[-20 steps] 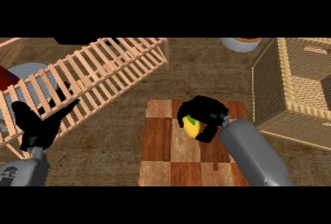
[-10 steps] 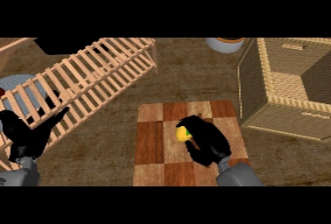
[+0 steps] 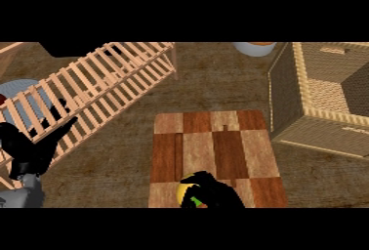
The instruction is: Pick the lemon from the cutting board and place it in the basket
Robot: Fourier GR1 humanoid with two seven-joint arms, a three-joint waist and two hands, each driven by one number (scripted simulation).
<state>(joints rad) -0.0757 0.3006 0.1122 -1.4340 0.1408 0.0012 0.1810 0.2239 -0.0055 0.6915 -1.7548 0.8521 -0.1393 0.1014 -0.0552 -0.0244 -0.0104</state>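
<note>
Curling round the lemon [image 3: 183, 194], the right hand [image 3: 213, 193] shows at the view's lower edge, over the near end of the cutting board [image 3: 216, 146]. Only a yellow sliver of the fruit peeks out at the hand's left side, and whether it touches the board cannot be told. The basket [image 3: 317, 133] stands on the tabletop [image 3: 115, 163] just right of the board. The left hand [image 3: 29, 149] rests open at the left edge, fingers up, before a slatted wooden rack [image 3: 108, 78]
</note>
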